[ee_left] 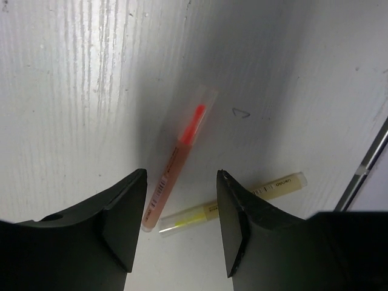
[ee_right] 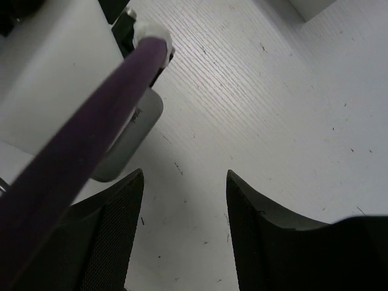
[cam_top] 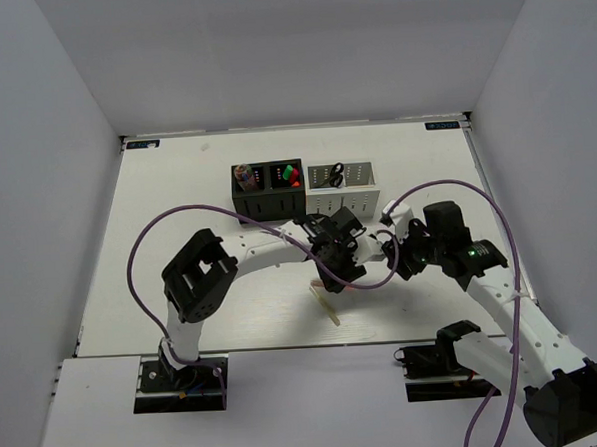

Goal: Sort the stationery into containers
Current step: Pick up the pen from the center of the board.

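Left gripper (ee_left: 182, 182) spread astride thin translucent pink stick (ee_left: 179, 160) for pinch; pale yellowish stick (ee_left: 242, 200) perhaps touching it. Right gripper (ee_right: 185, 182) spread, empty.

Item one: we are seeing a white table (cam_top: 177, 190), its grained top showing fine ridges up close. Item two: pale grey walls (cam_top: 290, 54) are enclosing it on three sides. Item three: a small label (cam_top: 142, 145) is sitting at the far left corner and a second label (cam_top: 441, 125) at the far right. Item four: a faint triangular mark (ee_left: 241, 113) and scattered dark specks (ee_right: 333, 128) are dotting the surface.
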Motion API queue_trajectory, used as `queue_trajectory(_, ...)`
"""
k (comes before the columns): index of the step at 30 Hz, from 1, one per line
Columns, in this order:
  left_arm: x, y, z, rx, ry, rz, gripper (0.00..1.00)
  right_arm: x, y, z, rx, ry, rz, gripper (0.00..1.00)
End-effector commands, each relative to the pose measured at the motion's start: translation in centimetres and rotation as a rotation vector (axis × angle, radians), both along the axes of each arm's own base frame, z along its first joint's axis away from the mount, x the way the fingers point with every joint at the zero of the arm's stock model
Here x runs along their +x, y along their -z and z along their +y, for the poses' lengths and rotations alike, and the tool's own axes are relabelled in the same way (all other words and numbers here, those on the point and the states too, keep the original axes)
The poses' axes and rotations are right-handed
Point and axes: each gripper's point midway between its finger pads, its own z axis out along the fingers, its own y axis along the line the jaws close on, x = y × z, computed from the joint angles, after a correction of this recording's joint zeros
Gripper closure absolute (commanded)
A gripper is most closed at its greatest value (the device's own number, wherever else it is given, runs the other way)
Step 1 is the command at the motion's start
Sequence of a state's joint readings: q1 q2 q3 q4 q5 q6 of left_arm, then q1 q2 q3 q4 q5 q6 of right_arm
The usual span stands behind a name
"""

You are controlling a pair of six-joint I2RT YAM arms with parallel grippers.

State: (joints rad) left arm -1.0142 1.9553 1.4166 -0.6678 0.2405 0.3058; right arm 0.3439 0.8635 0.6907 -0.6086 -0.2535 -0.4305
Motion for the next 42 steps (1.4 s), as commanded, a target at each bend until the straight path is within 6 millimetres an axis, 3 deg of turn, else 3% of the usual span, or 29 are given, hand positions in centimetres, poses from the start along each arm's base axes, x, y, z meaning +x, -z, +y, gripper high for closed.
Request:
queue_trajectory(1,0.2,-0.6,-1.3,-0.013,0.047,-0.076,0.4,0.5,-1.2,-0.1,0.008,0.002,-0.044,0.4)
queue_trajectory(12,1.3,0.7,-1.3,0.032,0.068,-0.144,0.4,0.1,-1.2,0.1,0.019,-0.01,-0.029,0.4)
queue_trajectory(26,0.7,3.6,-0.1,0.077,0.066,-0.114,0.43,0.3,-1.3,0.0,0.02,-0.005,-0.033,0.4)
queue_trajectory(33,0.2,5.5,1.3,0.135,0.067,-0.102,0.58,0.2,-1.2,-0.1,0.014,-0.008,-0.031,0.4)
queue_trajectory(37,0.0,6.7,2.2,0.171,0.068,-0.097,0.76,0.2,-1.2,-0.1,0.012,-0.013,-0.034,0.4)
queue_trajectory(42,0.6,7.2,3.0,0.199,0.068,-0.12,0.89,0.1,-1.2,-0.1,0.01,-0.016,-0.031,0.36)
